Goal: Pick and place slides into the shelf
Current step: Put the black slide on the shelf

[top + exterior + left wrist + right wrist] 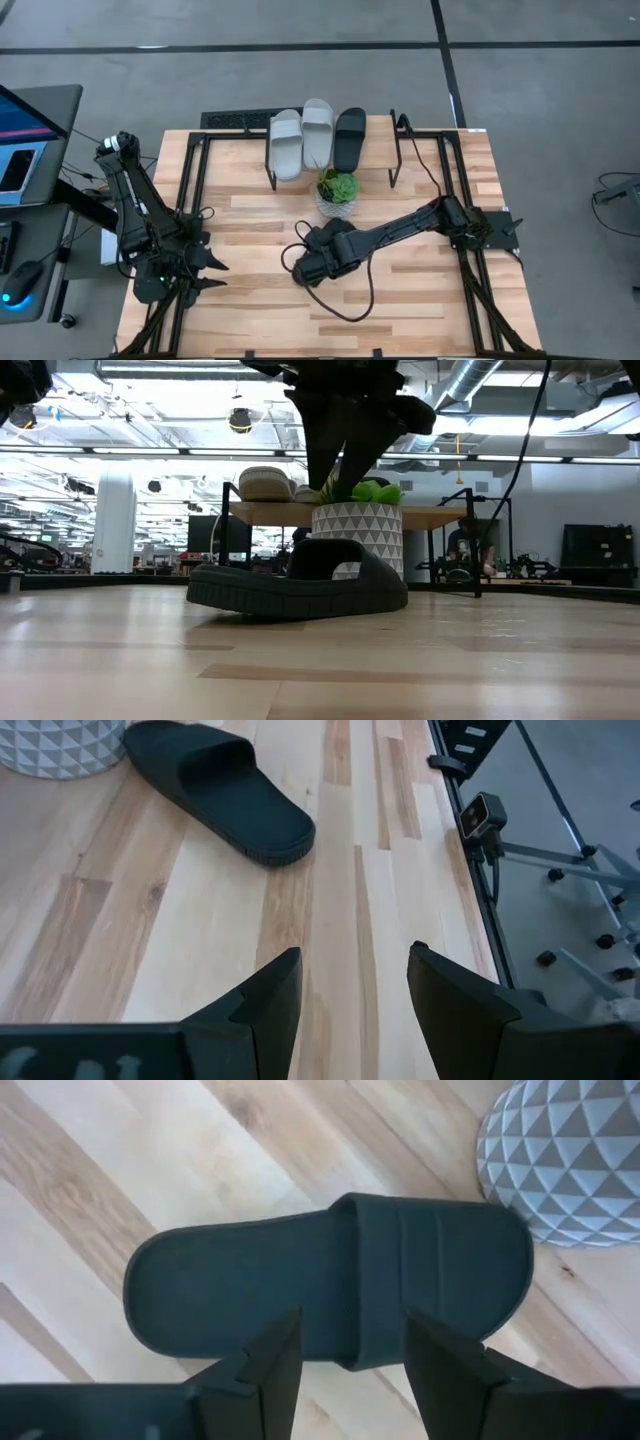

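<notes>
black slide (330,1285), white triangle-patterned pot (565,1165)

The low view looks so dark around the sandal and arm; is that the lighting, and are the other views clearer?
Low view: bright ceiling lights behind leave the black slide and the right gripper above it backlit, almost silhouettes. High view: even light, soft shadows on the table. Right wrist view: the slide's strap is evenly lit, no glare.
</notes>
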